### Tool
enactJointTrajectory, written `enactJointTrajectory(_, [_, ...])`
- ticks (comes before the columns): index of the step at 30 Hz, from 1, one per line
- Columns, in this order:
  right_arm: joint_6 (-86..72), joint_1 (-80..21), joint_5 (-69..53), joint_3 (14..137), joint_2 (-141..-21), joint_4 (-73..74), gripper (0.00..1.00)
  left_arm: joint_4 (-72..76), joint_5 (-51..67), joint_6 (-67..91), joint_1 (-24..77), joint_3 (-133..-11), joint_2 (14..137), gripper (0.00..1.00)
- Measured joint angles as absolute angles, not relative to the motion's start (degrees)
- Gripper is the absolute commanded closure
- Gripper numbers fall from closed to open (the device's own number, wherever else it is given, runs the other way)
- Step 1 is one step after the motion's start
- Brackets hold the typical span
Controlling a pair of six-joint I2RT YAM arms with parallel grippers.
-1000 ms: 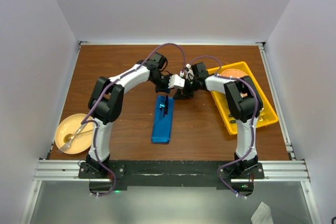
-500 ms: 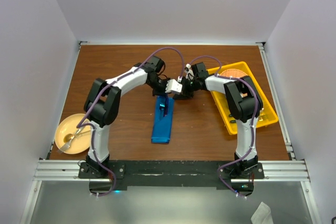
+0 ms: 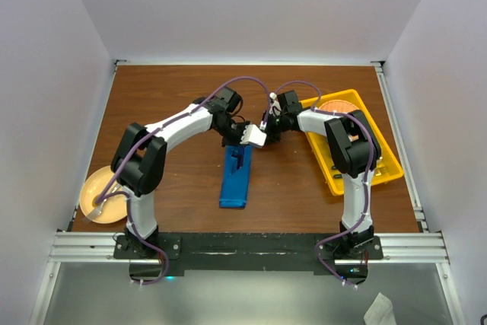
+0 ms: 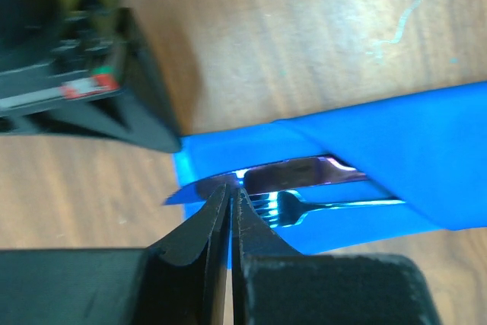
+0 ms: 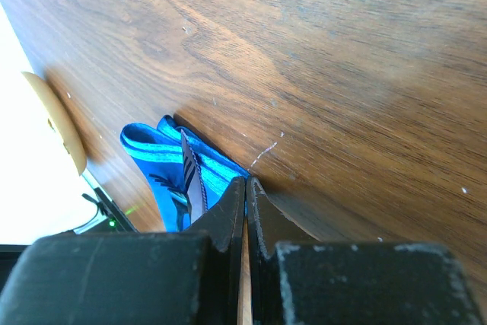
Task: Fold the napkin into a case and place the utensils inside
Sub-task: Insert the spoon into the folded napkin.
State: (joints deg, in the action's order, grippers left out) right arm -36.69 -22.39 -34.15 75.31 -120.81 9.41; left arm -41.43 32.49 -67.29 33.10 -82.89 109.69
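**Two Claws Meet at the Mouth of the Blue Case**

The left claw (image 4: 230,195), its fingers drawn to a sliver of a gap, hovers empty above the knife (image 4: 297,174). The knife lies inside the open far end of the case (image 3: 234,180). A metal fork (image 4: 304,207) lies just beside the knife in the same pocket, tines toward the claw. The right claw (image 5: 246,183) is fully closed and holds nothing. Its tip presses down on the table (image 3: 175,97) at a corner of the case's mouth, touching the cloth's edge. The case, a narrow flat packet of bright blue cloth, lies lengthwise at mid-table between the two arms. A yellow tray (image 3: 373,182) sits to the right and a yellow plate (image 3: 90,188) at the near left, both well apart from the case.
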Motion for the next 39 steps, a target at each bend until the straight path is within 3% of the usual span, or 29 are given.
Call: enactJointTrajectory(39, [-36.7,-22.4,-34.1,75.3,-120.8,9.4,1.0,-41.2,30.0,-67.2,35.8,-76.0,109.7,0.91])
